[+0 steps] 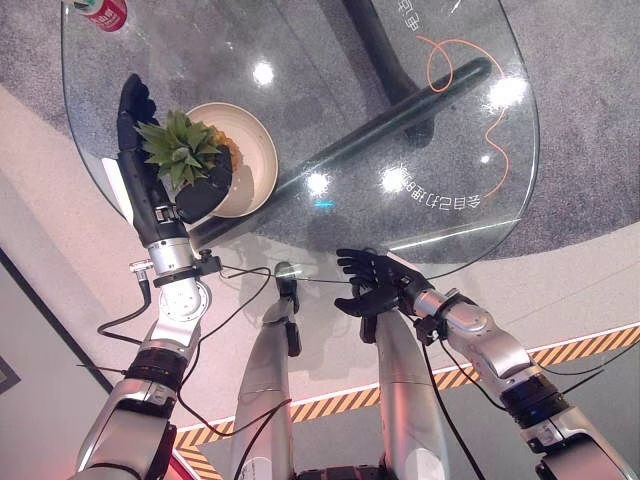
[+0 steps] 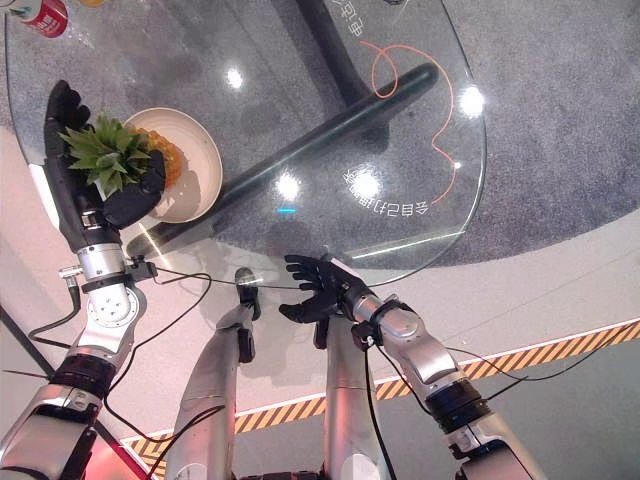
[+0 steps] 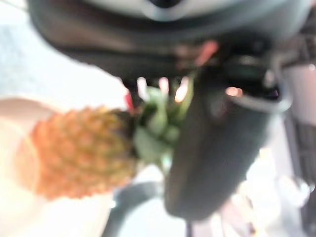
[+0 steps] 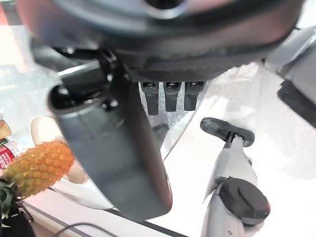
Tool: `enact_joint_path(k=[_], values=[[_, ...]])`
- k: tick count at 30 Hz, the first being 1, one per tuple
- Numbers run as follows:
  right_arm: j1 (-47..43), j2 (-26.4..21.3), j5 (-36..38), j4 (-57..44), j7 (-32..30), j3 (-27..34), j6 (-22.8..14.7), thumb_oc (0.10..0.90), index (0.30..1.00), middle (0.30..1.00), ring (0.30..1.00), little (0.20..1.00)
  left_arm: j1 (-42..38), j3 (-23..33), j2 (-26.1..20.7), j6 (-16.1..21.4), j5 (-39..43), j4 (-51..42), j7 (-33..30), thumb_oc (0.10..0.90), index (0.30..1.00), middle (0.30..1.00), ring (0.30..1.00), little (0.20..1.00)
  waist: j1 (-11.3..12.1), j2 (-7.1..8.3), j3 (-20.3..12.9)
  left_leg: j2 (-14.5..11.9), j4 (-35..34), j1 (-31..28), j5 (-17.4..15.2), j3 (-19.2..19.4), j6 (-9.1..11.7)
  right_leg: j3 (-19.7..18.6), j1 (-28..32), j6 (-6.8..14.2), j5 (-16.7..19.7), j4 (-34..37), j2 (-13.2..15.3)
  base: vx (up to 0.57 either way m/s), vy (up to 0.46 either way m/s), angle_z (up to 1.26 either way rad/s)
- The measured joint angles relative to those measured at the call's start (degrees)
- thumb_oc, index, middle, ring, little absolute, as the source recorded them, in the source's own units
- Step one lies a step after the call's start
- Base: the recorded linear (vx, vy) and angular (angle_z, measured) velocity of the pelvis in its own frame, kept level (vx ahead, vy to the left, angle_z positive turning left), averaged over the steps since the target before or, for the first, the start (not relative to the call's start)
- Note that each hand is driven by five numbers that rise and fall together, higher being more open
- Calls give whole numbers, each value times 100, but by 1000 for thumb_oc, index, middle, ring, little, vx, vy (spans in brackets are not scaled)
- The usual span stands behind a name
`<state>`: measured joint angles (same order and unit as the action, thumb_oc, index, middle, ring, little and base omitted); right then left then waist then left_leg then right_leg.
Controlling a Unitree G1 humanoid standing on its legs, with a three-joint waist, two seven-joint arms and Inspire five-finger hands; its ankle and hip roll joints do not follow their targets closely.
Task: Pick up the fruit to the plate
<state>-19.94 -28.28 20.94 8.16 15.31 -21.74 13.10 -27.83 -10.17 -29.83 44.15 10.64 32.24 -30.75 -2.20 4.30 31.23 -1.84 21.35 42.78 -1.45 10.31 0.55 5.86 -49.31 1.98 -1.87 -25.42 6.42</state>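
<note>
A pineapple (image 1: 228, 150) stands upright with its orange body on the cream plate (image 1: 258, 150) at the left of the round glass table (image 1: 480, 235). Its green crown (image 1: 180, 150) points up between my left hand's thumb and fingers. That hand's thumb curls round the crown while its fingers (image 1: 133, 100) reach out fairly straight behind the leaves. The left wrist view shows the pineapple (image 3: 84, 150) past the thumb (image 3: 217, 153). My right hand (image 1: 378, 285) hovers at the table's near edge, open with spread fingers and holding nothing. From its wrist the pineapple (image 4: 39, 168) and plate (image 4: 42, 131) show far off.
A bottle with a red label (image 1: 100, 10) stands at the table's far left edge. An orange line is printed on the glass, and the dark table base (image 1: 400, 110) shows through it on the grey carpet. A yellow-black striped line (image 1: 590, 345) marks the floor.
</note>
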Motion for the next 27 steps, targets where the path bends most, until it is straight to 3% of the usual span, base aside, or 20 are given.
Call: enact_joint_path(k=[16,27], values=[[363,-79,-78,-19,139,155,-351,800,900,900,900,900,867,4,21,-206,716,-428,552,800,900,900,900,900,216,-93,6,-82,-331,-385,114,15,116,-13,254,-53,34,158,-127,-12,-48,-3],[458,-111,-77,-17,229,168,-358,800,900,900,900,900,1186,22,87,-418,903,-429,808,800,900,900,900,900,226,-178,5,-93,-346,-582,116,19,123,-14,440,-36,10,165,-134,0,-6,0]])
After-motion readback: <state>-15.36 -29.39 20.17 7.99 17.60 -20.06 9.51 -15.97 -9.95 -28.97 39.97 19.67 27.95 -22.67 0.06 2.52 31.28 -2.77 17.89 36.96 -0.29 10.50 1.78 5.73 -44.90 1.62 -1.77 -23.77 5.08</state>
